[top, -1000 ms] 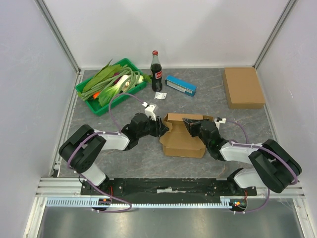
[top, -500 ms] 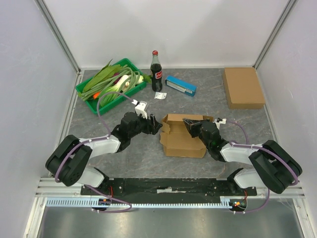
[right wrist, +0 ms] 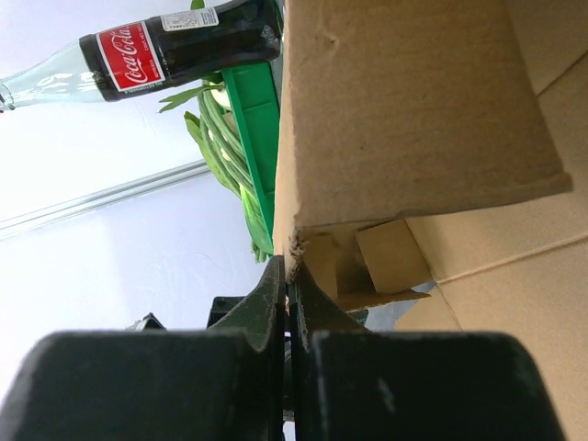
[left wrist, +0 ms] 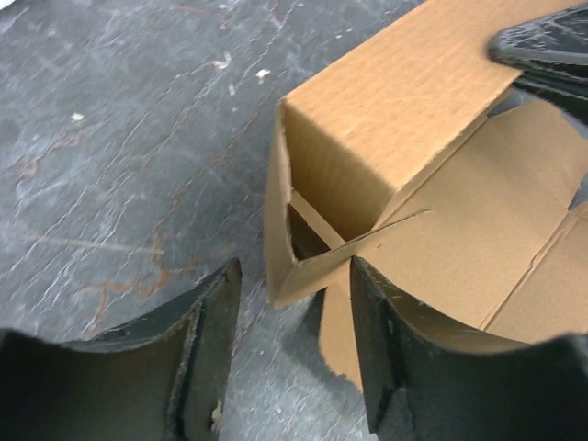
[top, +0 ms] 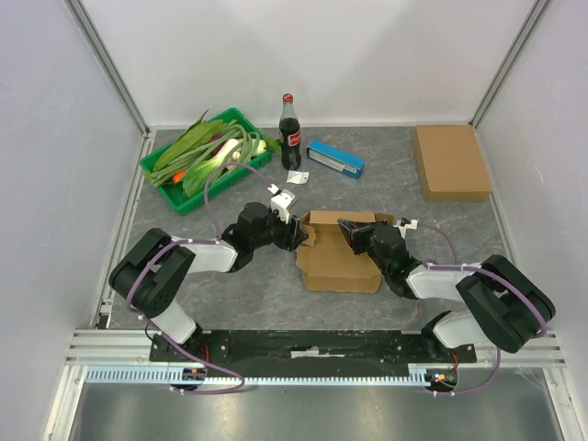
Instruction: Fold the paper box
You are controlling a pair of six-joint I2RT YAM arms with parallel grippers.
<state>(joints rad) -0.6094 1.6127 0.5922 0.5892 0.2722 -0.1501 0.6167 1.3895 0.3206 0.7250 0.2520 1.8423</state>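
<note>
2 arms meet at the paper box (top: 338, 262), which lies half-assembled near the middle of the grey table (top: 276, 294) with its flaps raised; the left gripper (top: 299, 237) stands open at the box's left corner, its 2 fingers (left wrist: 209, 322) on either side of that corner (whether either pad touches the cardboard cannot be told), gripping nothing; the right gripper (top: 354, 230) is pinched tight on the thin top edge of the box's far wall; well apart from the box, along the back of the table, sit a green tray (top: 225, 188) of leafy vegetables (top: 207, 152), 1 upright cola bottle (top: 290, 133), a blue packet (top: 335, 158) and, far right, a flat brown carton (top: 450, 161).
</note>
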